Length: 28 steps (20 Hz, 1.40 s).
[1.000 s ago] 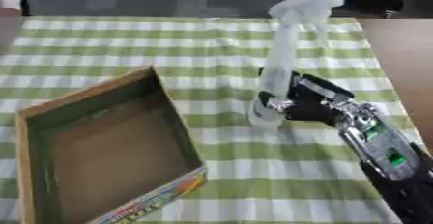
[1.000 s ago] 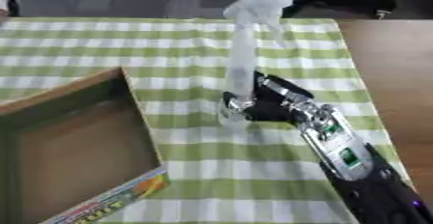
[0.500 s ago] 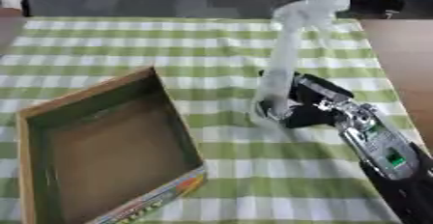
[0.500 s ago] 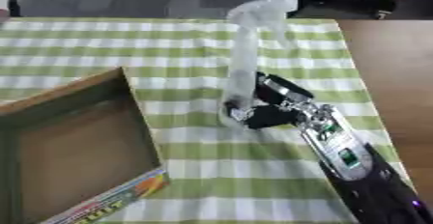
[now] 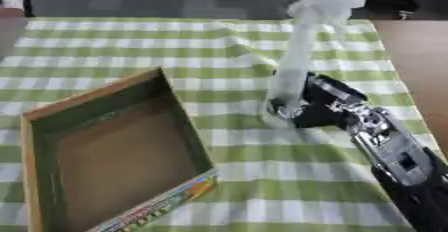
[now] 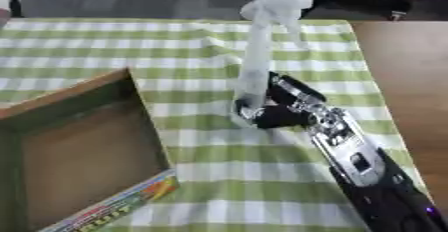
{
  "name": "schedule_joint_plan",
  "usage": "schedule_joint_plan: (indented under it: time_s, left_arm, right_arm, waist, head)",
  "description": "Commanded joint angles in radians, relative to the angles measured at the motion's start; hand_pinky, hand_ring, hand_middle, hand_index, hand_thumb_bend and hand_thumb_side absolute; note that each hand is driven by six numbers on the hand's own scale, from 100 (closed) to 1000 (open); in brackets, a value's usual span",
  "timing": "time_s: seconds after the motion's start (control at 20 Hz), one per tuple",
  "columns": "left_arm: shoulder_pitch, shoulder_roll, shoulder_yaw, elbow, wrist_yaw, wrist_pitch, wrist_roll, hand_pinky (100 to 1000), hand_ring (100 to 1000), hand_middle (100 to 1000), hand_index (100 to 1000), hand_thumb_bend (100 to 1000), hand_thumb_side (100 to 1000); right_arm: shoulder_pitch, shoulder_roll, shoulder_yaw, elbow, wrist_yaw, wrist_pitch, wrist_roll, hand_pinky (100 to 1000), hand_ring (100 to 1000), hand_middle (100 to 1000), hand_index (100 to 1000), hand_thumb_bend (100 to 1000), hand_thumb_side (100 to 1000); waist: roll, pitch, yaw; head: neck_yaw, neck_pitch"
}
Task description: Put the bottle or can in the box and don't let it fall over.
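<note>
A tall clear spray bottle (image 5: pixel 297 61) with a white trigger head stands upright on the green checked cloth, right of centre. My right hand (image 5: pixel 317 107) is curled round the bottle's lower part, its arm coming in from the lower right. An open cardboard box (image 5: pixel 114 151) with a brown inside lies at the lower left, empty, a short way left of the bottle. My left hand shows in neither view.
The green and white checked cloth (image 5: pixel 131 41) covers most of the table. Bare brown tabletop (image 5: pixel 420 61) runs along the right side. Dark objects stand beyond the far edge at the upper right.
The bottle has shifted slightly in my right hand, its head now a little more to the right and upright. The box has not moved.
</note>
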Motion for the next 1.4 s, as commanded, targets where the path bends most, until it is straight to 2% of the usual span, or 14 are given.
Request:
schedule_joint_plan:
  time_s: [0.05,0.25,0.45,0.7,1.05,1.4]
  left_arm:
    - [-0.007,0.017,0.009,-0.016,-0.001,-0.002,-0.004,927,832,937,831,100,806]
    - [-0.008,0.018,0.009,-0.017,0.001,-0.003,-0.006,926,832,936,830,100,803]
    - [-0.009,0.018,0.008,-0.017,0.001,-0.003,-0.007,926,831,935,828,100,802]
    - [-0.009,0.019,0.009,-0.017,0.002,-0.003,-0.008,926,831,935,828,100,800]
    - [-0.008,0.018,0.009,-0.016,0.003,-0.003,-0.009,926,831,935,827,100,800]
    - [-0.008,0.019,0.009,-0.017,0.004,-0.005,-0.01,927,831,935,827,100,796]
  right_arm:
    - [-0.001,-0.013,-0.001,0.009,-0.011,0.014,-0.016,989,1000,1000,715,100,116]
    - [-0.003,-0.013,0.0,0.01,-0.029,0.021,-0.027,1000,1000,1000,588,100,142]
    - [-0.006,-0.015,0.0,0.005,-0.044,0.02,-0.04,1000,1000,1000,427,100,101]
    - [-0.007,-0.019,0.004,-0.009,-0.056,0.017,-0.039,1000,1000,990,300,100,100]
    - [-0.011,-0.019,0.006,-0.021,-0.075,0.024,-0.041,1000,1000,949,233,100,105]
    - [-0.014,-0.021,0.004,-0.034,-0.094,0.024,-0.06,1000,1000,923,210,100,105]
  waist:
    - [0.003,-0.012,0.001]
    - [0.004,-0.013,0.001]
    - [0.004,-0.013,0.0]
    - [0.004,-0.015,0.0]
    - [0.005,-0.016,0.001]
    - [0.006,-0.017,0.0]
  head:
    - [-0.002,-0.014]
    - [-0.001,-0.015]
    - [-0.002,-0.016]
    - [-0.002,-0.018]
    - [-0.002,-0.019]
    - [-0.002,-0.019]
